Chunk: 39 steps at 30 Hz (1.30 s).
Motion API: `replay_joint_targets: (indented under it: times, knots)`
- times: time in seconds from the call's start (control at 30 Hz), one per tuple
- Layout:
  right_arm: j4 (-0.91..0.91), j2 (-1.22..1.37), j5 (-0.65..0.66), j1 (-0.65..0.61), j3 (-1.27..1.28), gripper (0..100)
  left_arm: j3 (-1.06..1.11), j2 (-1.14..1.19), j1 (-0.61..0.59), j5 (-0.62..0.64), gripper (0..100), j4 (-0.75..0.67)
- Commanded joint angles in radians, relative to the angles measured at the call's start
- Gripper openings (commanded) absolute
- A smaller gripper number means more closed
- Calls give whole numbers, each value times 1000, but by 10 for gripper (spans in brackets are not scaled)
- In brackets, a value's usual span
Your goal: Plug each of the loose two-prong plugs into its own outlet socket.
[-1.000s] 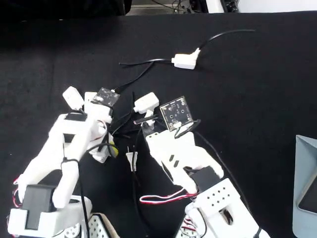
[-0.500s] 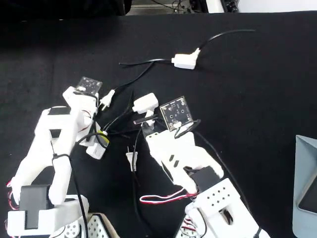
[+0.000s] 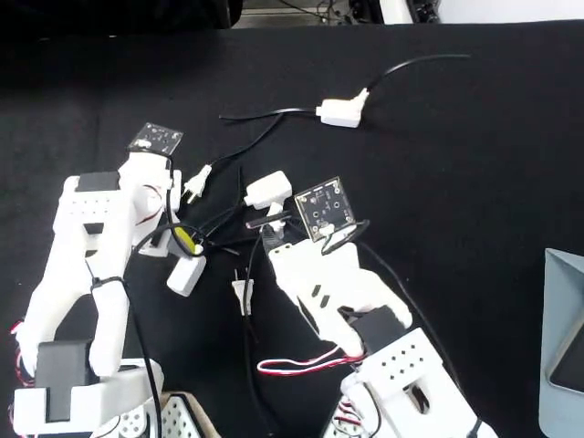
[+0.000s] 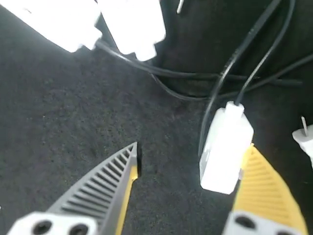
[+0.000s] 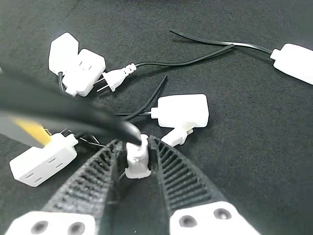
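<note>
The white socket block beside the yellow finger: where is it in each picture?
High view: the socket block lies between the two arms, right by the yellow finger.
Left wrist view: it lies against the yellow finger, its black cord leading away.
Right wrist view: it lies near the yellow finger, slots showing.
Shared landmark: the yellow finger.

Black table cover [image 4: 58,112]: matt, rough cloth, you saw.
White block socket [image 4: 226,147]: was glossy plastic.
White plug [image 5: 137,164]: was smooth plastic.
</note>
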Motion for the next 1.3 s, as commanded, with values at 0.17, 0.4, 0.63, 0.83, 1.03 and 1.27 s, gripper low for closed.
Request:
replay_joint_targets:
  times: [0.17, 0.4, 0.63, 0.83, 1.03, 1.27]
  knots:
    - [-17, -5, 0, 11, -10, 12, 73, -3, 61, -51, 322, -61]
    - [-17, -5, 0, 11, -8, 12, 157, 6, -71, -118, 325, -235]
    - [-17, -5, 0, 11, -8, 12, 134, -2, -150, -153, 326, -239]
    - [-17, -5, 0, 11, -4, 12, 124, -5, -150, -152, 326, -238]
    - [-18, -5, 0, 9, -1, 13, 85, 2, -200, -155, 326, -238]
    - [-18, -5, 0, 9, -1, 13, 81, -3, -234, -157, 326, -238]
